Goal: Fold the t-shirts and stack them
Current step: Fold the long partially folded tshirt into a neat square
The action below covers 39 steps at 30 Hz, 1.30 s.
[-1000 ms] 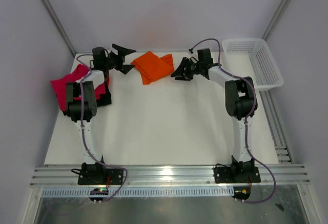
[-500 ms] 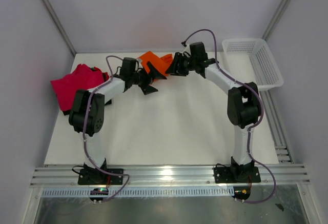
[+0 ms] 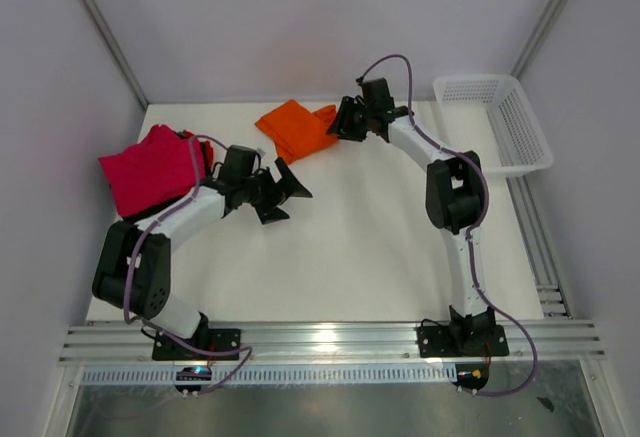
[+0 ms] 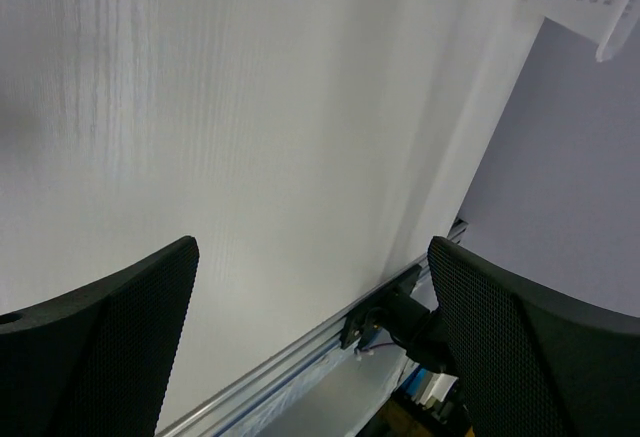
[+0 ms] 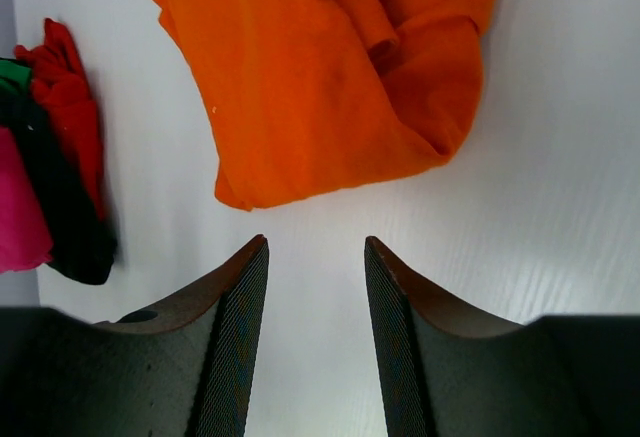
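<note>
We see the orange t-shirt [image 3: 297,129] crumpled near the far edge of the table [image 3: 350,247] and the magenta t-shirt [image 3: 150,169] bunched at its left edge. The right wrist view shows a black t-shirt [image 5: 70,227] beside the magenta one. The right gripper [image 3: 338,123] hovers by the orange cloth, jaws narrowly parted and empty. The left gripper [image 3: 283,197] gapes wide over bare table.

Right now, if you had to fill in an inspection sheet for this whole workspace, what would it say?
Surface: white table, no spills seen.
Job's things: orange t-shirt crumpled at the far edge; magenta-pink t-shirt at far left, black cloth at its edge.
Clutter: white mesh basket at far right; nothing seen inside.
Pincers: left pincer open over the table, holding nothing; right pincer open, tips just short of the orange t-shirt.
Cables: purple cable looping along each arm.
Surroundings: pale walls; metal rail at the near edge.
</note>
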Available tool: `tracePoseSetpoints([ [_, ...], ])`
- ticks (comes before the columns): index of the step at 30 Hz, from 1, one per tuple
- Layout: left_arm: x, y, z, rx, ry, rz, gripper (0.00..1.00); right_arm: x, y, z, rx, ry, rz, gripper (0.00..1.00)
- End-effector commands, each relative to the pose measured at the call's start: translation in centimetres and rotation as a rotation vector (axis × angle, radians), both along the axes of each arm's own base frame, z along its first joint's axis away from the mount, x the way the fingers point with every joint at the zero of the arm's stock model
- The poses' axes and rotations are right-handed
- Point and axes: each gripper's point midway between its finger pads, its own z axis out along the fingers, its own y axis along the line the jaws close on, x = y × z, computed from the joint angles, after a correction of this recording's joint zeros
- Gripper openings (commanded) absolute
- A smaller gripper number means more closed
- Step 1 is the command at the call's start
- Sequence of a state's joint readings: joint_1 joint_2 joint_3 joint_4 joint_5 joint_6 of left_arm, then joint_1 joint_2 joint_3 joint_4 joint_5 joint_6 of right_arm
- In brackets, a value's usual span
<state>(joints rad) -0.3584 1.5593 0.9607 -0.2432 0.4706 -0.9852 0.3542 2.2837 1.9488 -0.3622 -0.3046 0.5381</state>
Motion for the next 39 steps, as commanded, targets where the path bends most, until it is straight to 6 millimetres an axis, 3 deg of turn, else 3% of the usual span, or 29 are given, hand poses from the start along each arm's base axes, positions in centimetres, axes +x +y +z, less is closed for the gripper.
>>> tracePoseSetpoints([
  [1, -0.6, 0.4, 2.1, -0.009, -0.060, 0.003, 0.99, 2.1, 3.0, 4.5, 0.164, -0.124, 0.064, 0.48],
  [6, -1.3, 1.0, 6.0, -0.021, -0.136, 0.021, 0.99, 3.0, 5.0, 4.9, 0.286, -0.153, 0.090, 0.48],
  [11, -2.3, 1.8, 7.5, -0.006, -0.172, 0.036, 0.99, 4.4, 6.0, 5.4, 0.370, -0.212, 0.093, 0.48],
  [19, -4.2, 3.1, 7.3, 0.009, -0.166, 0.075, 0.99, 6.9, 6.7, 1.7, 0.402, -0.156, 0.003, 0.48],
  [23, -4.8, 3.8, 7.9, 0.036, -0.183, 0.080, 0.99, 7.0, 6.2, -1.6, 0.335, -0.091, -0.065, 0.48],
  [27, -4.9, 3.7, 9.0, 0.021, -0.205, 0.077, 0.99, 5.3, 5.3, -5.0, 0.218, 0.010, -0.110, 0.48],
  [32, -4.8, 3.6, 9.6, 0.015, -0.212, 0.074, 0.99, 2.3, 4.3, -6.8, 0.072, 0.078, -0.129, 0.48],
  [38, -4.9, 3.7, 10.2, 0.012, -0.236, 0.076, 0.99, -3.4, 3.1, -6.9, -0.015, 0.118, -0.080, 0.48],
  [39, -5.0, 3.7, 10.3, 0.011, -0.240, 0.075, 0.99, -5.0, 2.6, -8.0, -0.031, 0.152, -0.072, 0.48],
])
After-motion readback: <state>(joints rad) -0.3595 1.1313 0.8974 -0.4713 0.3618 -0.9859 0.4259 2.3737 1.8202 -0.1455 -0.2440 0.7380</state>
